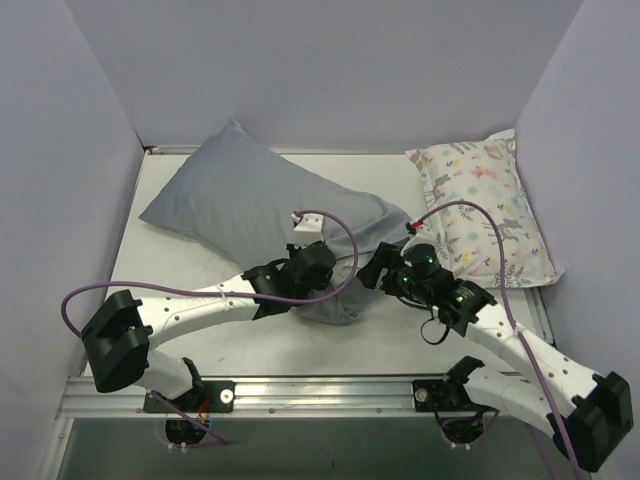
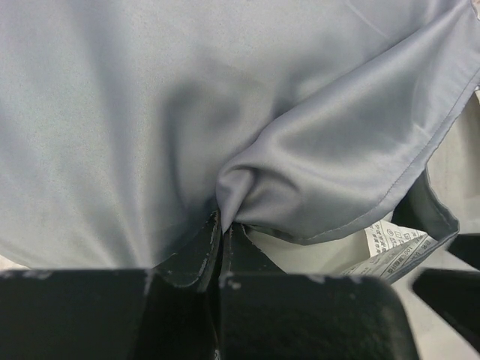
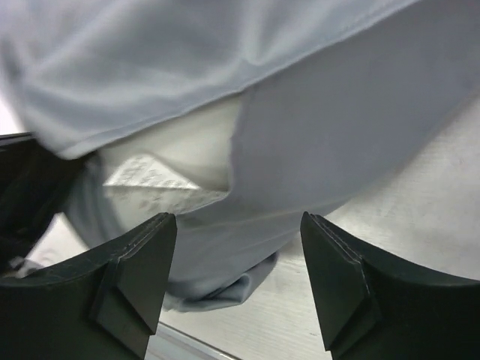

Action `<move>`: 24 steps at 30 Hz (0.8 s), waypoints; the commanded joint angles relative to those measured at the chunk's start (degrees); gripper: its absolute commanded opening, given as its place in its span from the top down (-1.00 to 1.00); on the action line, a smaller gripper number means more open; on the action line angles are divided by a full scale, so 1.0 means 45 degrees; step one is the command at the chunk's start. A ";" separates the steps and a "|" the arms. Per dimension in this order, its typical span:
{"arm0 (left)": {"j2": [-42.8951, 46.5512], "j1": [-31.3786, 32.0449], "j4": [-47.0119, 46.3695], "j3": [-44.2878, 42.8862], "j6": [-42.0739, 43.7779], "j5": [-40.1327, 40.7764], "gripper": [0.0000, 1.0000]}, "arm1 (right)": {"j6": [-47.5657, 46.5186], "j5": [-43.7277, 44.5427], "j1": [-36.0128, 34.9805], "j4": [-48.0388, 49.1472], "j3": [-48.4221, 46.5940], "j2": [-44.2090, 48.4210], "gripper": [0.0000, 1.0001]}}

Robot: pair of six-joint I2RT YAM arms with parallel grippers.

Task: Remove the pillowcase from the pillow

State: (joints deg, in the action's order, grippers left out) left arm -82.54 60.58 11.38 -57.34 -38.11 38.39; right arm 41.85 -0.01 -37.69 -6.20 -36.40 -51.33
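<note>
The pillow lies in its grey pillowcase (image 1: 250, 195) across the back left of the table, its open end toward the front. My left gripper (image 1: 322, 268) is shut on a pinched fold of the pillowcase (image 2: 300, 161) near the hem; the white pillow (image 2: 315, 251) and its printed label (image 2: 390, 244) show inside the opening. My right gripper (image 1: 385, 268) is open just right of that opening. In the right wrist view its fingers (image 3: 142, 262) stand wide apart before the pillowcase's lower edge (image 3: 225, 289), with the white pillow (image 3: 195, 154) and label (image 3: 150, 176) visible above.
A smaller white pillow printed with pastel animals (image 1: 485, 205) lies at the back right. Grey walls close in the left, back and right. The metal rail (image 1: 320, 395) runs along the table's front edge. Purple cables loop over both arms.
</note>
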 commanded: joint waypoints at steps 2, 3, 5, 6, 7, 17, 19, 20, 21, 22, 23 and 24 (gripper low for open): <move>-0.0054 -0.0083 -0.0301 0.0047 0.0109 -0.0270 1.00 | -0.0139 0.0725 -0.0159 0.0419 -0.0153 -0.1538 -0.18; -0.0114 -0.0102 -0.0340 0.0028 0.0090 -0.0270 1.00 | -0.0119 0.0609 -0.0140 0.0381 -0.0095 -0.1697 0.05; -0.0308 -0.0102 -0.0341 -0.0109 0.0109 -0.0231 1.00 | 0.0113 0.0588 -0.0198 0.0050 0.0411 -0.1525 0.73; -0.0348 -0.0121 -0.0341 -0.0186 0.0109 -0.0211 1.00 | 0.0212 0.0627 -0.0217 -0.0028 0.0723 -0.1291 0.82; -0.0426 -0.0141 -0.0283 -0.0264 0.0128 -0.0192 1.00 | 0.0329 0.0589 -0.0218 -0.0145 0.1171 -0.0998 0.87; -0.0661 -0.0473 0.0128 -0.1592 0.0499 -0.0348 1.00 | 0.1658 0.0120 -0.0276 0.1276 0.5354 -0.1065 0.90; -0.0642 -0.0493 0.0148 -0.1866 0.0597 -0.0522 1.00 | 0.1503 0.0236 -0.0257 0.2620 0.5161 -0.2258 0.85; -0.0603 -0.0493 0.0109 -0.1867 0.0617 -0.0659 1.00 | 0.1367 0.0159 -0.0295 0.2975 0.4986 -0.3502 0.85; -0.0602 -0.0473 0.0089 -0.1905 0.0578 -0.0815 1.00 | 0.1268 0.0120 -0.0296 0.3423 0.4810 -0.3998 0.82; -0.0564 -0.0473 0.0108 -0.1867 0.0578 -0.1068 1.00 | 0.1209 -0.0364 -0.0276 0.4240 0.4596 -0.4409 0.79; -0.0486 -0.0454 0.0070 -0.1809 0.0558 -0.1187 1.00 | 0.1190 -0.0678 -0.0296 0.4557 0.4477 -0.4819 0.68; -0.0485 -0.0415 0.0089 -0.1750 0.0558 -0.1265 1.00 | 0.1170 -0.0700 -0.0296 0.4657 0.4360 -0.4882 0.62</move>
State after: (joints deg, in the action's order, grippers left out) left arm -85.32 58.83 12.67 -63.48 -36.36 35.00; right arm 48.58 -1.43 -38.63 15.70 -18.22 -68.53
